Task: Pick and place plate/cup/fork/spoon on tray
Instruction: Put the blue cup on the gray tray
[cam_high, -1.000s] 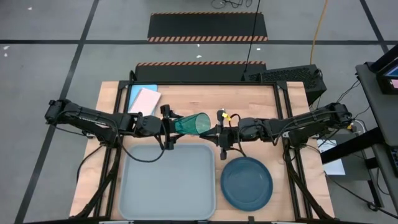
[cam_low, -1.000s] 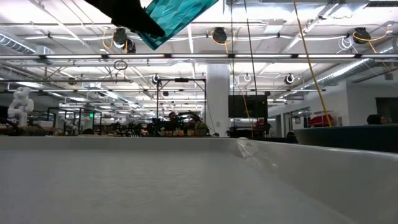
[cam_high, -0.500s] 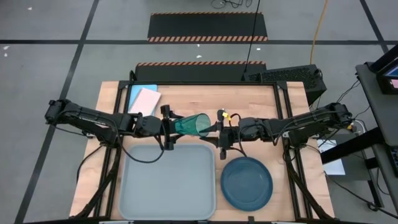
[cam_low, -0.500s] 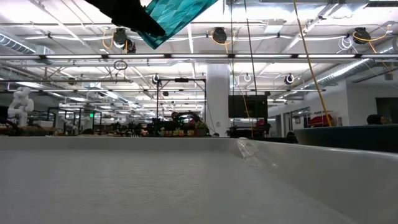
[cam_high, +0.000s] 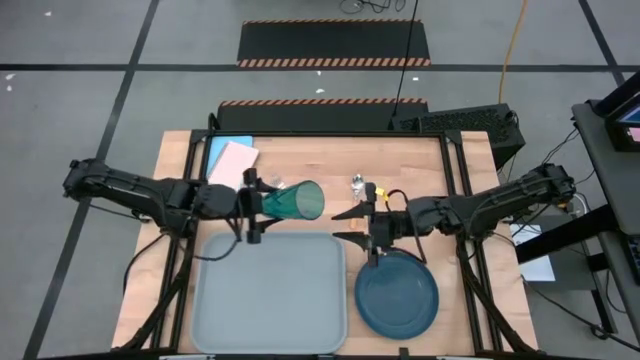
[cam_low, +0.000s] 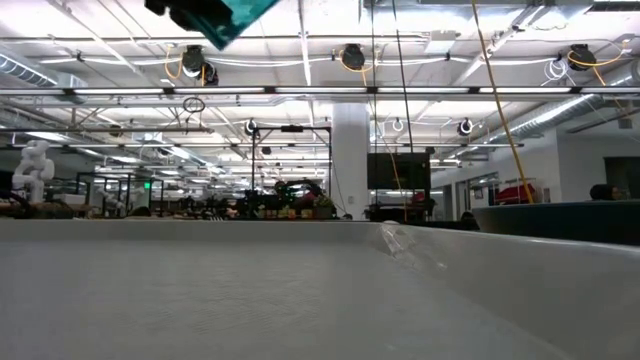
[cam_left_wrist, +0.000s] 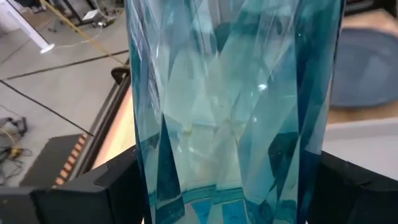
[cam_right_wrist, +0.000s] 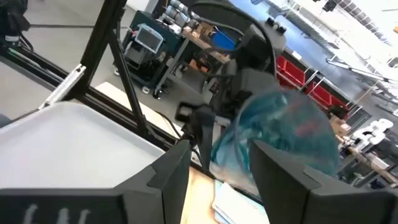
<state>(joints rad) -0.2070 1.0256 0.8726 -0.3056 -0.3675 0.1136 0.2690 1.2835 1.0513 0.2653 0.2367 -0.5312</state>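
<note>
The translucent teal cup (cam_high: 297, 200) lies level in the air over the tray's far edge, mouth toward the table's right, with my left gripper (cam_high: 256, 205) shut on it. The low view shows the cup (cam_low: 215, 14) at the top. My right gripper (cam_high: 338, 226) stands open, apart from the cup's mouth and to its right; past its fingers its wrist view shows the cup (cam_right_wrist: 283, 134). The pale grey tray (cam_high: 268, 292) and the dark blue plate (cam_high: 397, 296) rest on the table near its front edge. I can make out something shiny like cutlery beyond my right gripper, but I cannot make out whether it is the fork or the spoon. My left gripper pinches the cup's base end (cam_left_wrist: 224, 186) between its two fingers (cam_left_wrist: 93, 186), one on each side wall. The fingers come level from the table's left and lie along the cup. The cup is lifted clear, on its side.
A flat blue-and-pink rectangle (cam_high: 232, 160) lies at the table's far left. The small silvery thing (cam_high: 357, 183) lies on the wood beyond my right gripper. The tray fills the lower part of the low view.
My right gripper has opened, let go of the cup's mouth end and drawn back toward the table's right and near edges. My left gripper has carried the cup a little toward the table's left, still level.
</note>
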